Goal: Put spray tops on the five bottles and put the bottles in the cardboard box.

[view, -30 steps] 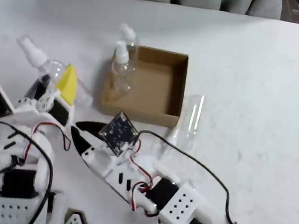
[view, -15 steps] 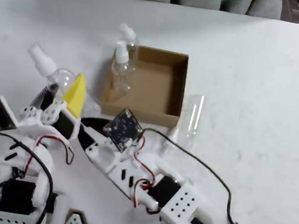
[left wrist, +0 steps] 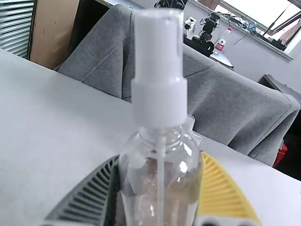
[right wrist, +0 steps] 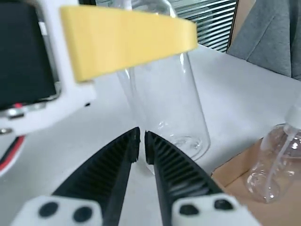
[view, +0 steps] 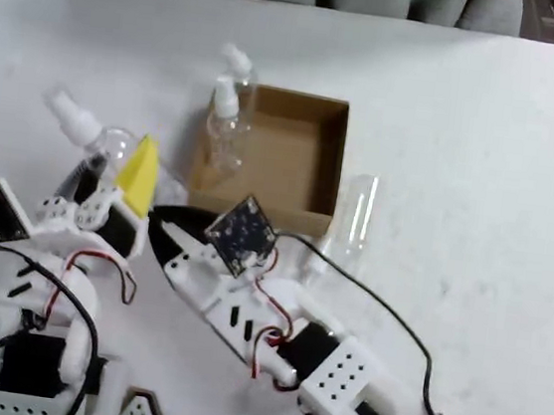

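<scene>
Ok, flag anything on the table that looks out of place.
A bottle lies on its side on the table, just outside the box. It has no spray top. Nothing else stands out.

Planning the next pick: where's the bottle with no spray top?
High view: the uncapped bottle sits on the table just outside the right wall of the cardboard box, by the box's near right corner.
</scene>
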Action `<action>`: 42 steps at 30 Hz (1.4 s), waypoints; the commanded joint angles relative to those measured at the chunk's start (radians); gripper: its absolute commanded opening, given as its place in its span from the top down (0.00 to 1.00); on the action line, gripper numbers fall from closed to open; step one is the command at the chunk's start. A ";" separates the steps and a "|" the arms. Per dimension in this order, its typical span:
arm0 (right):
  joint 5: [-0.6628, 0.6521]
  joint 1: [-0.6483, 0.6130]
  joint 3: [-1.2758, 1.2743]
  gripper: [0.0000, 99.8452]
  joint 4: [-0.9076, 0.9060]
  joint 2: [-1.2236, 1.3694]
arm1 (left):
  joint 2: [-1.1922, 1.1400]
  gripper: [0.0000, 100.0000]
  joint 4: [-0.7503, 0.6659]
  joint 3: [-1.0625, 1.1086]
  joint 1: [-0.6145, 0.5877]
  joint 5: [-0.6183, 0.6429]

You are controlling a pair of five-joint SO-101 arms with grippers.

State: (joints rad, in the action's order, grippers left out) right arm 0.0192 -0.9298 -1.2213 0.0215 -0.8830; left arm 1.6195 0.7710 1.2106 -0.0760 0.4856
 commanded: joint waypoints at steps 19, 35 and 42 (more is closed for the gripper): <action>-0.112 0.079 0.006 0.98 0.266 0.197 | 0.022 0.98 -0.005 -0.035 0.025 0.005; -0.230 0.153 -0.160 0.98 0.079 -0.170 | -0.119 0.98 -0.048 -0.032 0.025 -0.196; -0.229 0.245 -0.327 0.98 0.082 -0.599 | -0.197 0.98 -0.106 -0.031 0.025 -0.203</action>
State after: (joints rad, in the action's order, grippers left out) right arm -0.1987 -0.7211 -1.5420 0.1059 -1.3004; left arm 1.4415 0.7020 1.2121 -0.0667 0.2984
